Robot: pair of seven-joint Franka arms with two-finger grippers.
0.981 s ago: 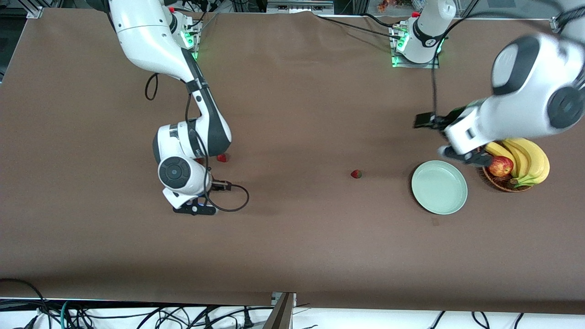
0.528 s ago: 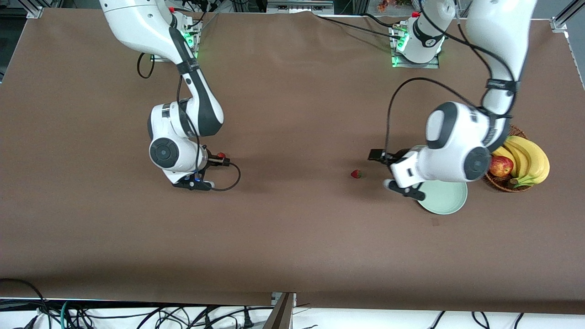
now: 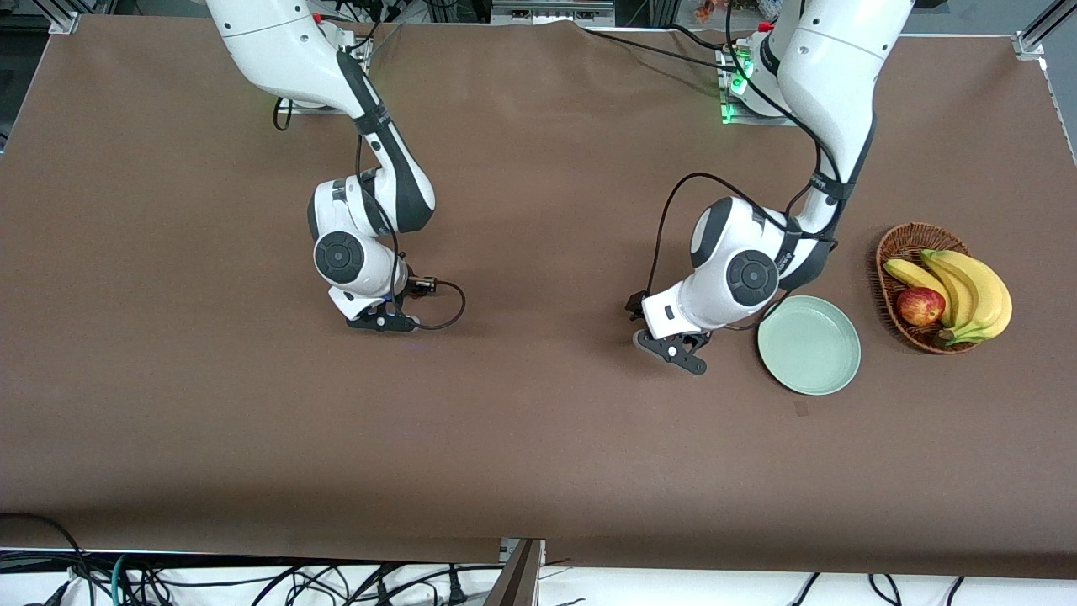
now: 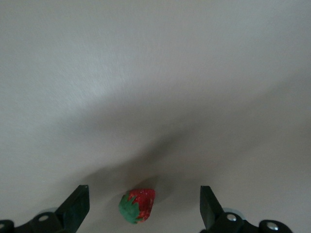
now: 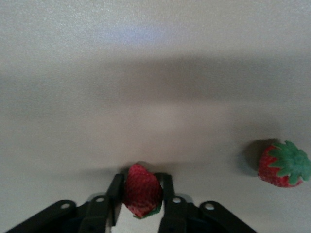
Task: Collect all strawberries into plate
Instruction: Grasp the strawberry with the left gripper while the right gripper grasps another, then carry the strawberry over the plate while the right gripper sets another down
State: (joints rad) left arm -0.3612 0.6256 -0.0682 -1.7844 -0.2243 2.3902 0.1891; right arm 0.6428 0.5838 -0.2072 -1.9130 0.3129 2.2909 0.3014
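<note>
Right pincer [image 5: 142, 187], low at the desk [image 3: 538, 438]: clamped shut on a strawberry [image 5: 142, 194], gripped only at the finger ends. Second strawberry [image 5: 284, 164] just beside, untouched.

Left pincer [image 4: 143, 190], low at the desk, about 3 o'clock from the right pincer in the front view: spread wide, holding nothing. Third strawberry [image 4: 137, 205] lying between the fingers, apart from both.

Plate [image 3: 809, 345]: near the left pincer at about 3 o'clock, bare, no berry in it. Basket [image 3: 904, 244] with bananas [image 3: 968, 286] and apple [image 3: 919, 305] at about 2 o'clock of the plate.

Risks, as judged:
- Shallow hold on a round, soft berry; slip or crushing likely on the long carry to the plate.
- Lying berry liable to roll away if one finger touches first.
- Clash of arms possible if brought to the plate together.
</note>
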